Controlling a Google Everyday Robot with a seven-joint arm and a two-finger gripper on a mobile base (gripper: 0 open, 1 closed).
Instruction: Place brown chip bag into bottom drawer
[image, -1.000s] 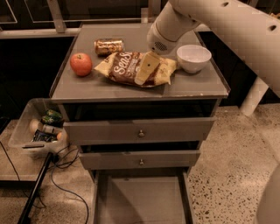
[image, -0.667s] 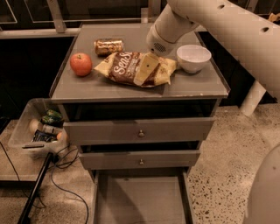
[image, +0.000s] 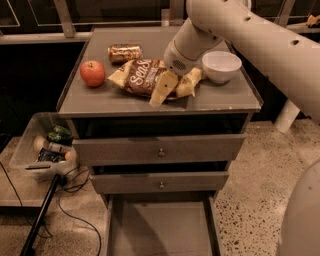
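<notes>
The brown chip bag (image: 141, 76) lies flat on the cabinet top (image: 100, 97), white script facing up. My gripper (image: 176, 86) hangs from the white arm over the bag's right end, its two pale yellow fingers (image: 162, 90) spread apart on either side of that end, resting on or just above the bag. The bag is not lifted. The bottom drawer (image: 160, 230) is pulled out below the two knobbed drawers, and its flat grey floor holds nothing.
A red apple (image: 92, 73) sits at the left of the top, a small gold can (image: 125, 52) behind the bag, and a white bowl (image: 221, 66) to the right of my gripper. A bin of items (image: 45, 147) and cables lie on the floor at the left.
My gripper has come slightly forward and down over the bag's right end, with the near finger now further toward the front. The bag, apple, can and bowl have not moved.
</notes>
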